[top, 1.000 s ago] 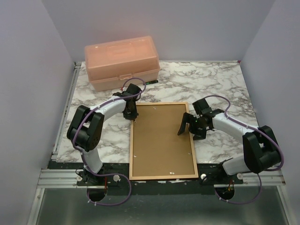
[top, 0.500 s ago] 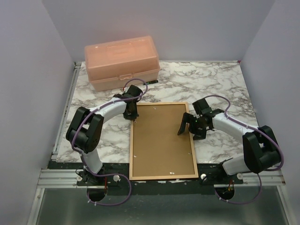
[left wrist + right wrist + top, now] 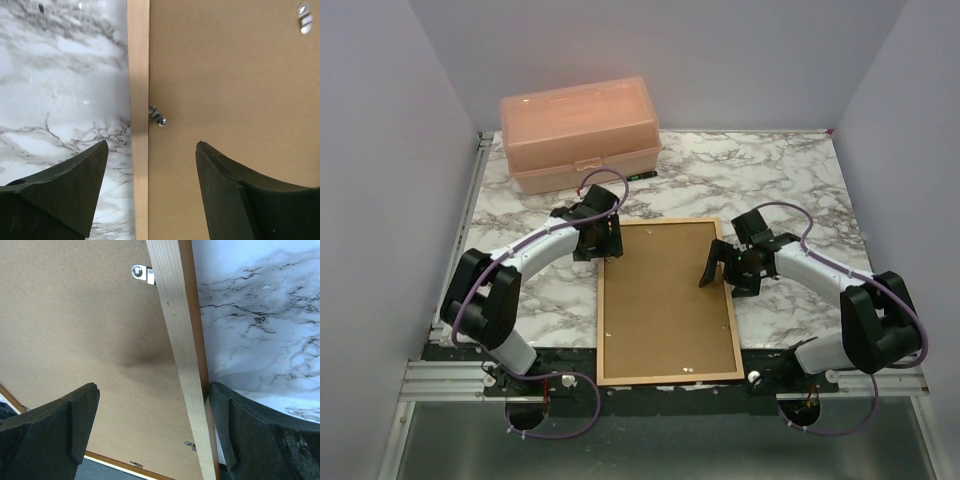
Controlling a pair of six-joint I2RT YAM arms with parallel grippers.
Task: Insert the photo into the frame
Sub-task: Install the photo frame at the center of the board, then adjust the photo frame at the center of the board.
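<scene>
The frame [image 3: 668,378] lies face down on the marble table, and a plain brown backing board [image 3: 665,295] fills it. The photo is hidden. My left gripper [image 3: 599,240] hangs open over the frame's left rail [image 3: 138,75] near the far left corner, one finger over marble and the other over the board [image 3: 225,75]. A small metal clip [image 3: 156,116] sits just ahead of the left gripper [image 3: 151,145]. My right gripper [image 3: 724,271] is open astride the right rail [image 3: 175,325]. Its outer finger [image 3: 260,440] sits close against the rail's outer side, and nothing is held.
A pink plastic box [image 3: 580,132] stands at the back left, just beyond the left arm. Another clip [image 3: 142,273] is on the right rail. Grey walls close in on both sides, and the arm bases sit along the near edge.
The left gripper was shut over the frame's far left corner and has now opened. Its elbow has swung down and to the left. The right arm and the frame have not moved.
</scene>
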